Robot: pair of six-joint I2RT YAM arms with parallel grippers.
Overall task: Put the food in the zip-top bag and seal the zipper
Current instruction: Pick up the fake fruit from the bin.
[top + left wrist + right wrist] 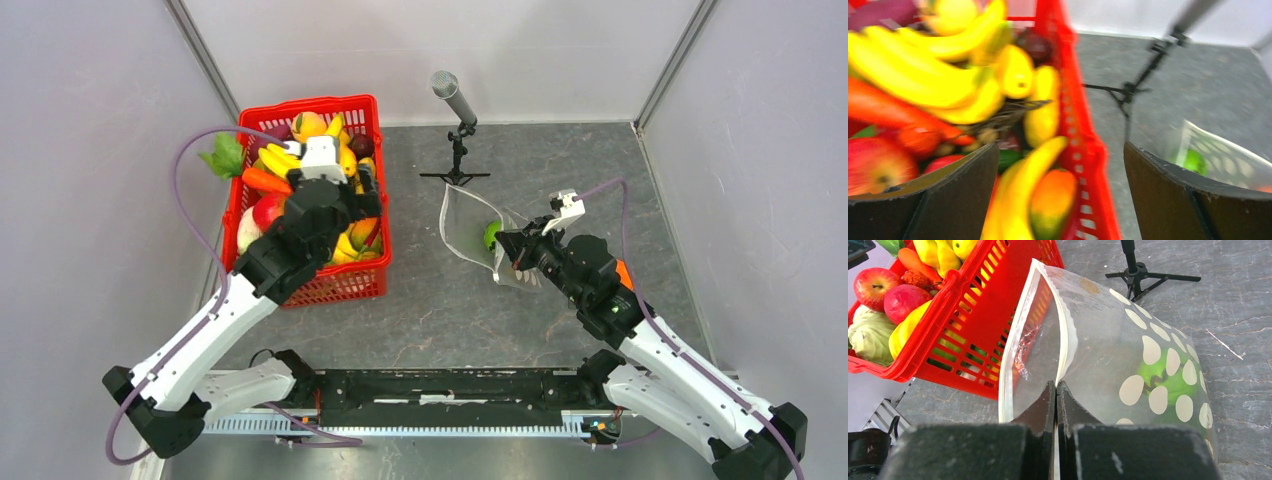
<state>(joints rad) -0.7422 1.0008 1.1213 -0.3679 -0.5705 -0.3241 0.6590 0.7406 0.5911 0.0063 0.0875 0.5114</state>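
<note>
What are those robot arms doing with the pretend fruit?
The right tool is pinching one lip of the clear dotted plastic zip-top bag, holding its mouth open; one green toy food piece is already inside. The left tool hangs wide open over the red plastic lattice basket of glossy toy fruits and vegetables, holding nothing. The bag is not sealed.

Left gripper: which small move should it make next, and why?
Probably swing the open left gripper across to the left side of the basket, then lower it and close on a piece there. It hangs over the red basket and holds nothing, while the right gripper pinches the zip-top bag at its mouth, which stands open with only one green piece inside.
</note>
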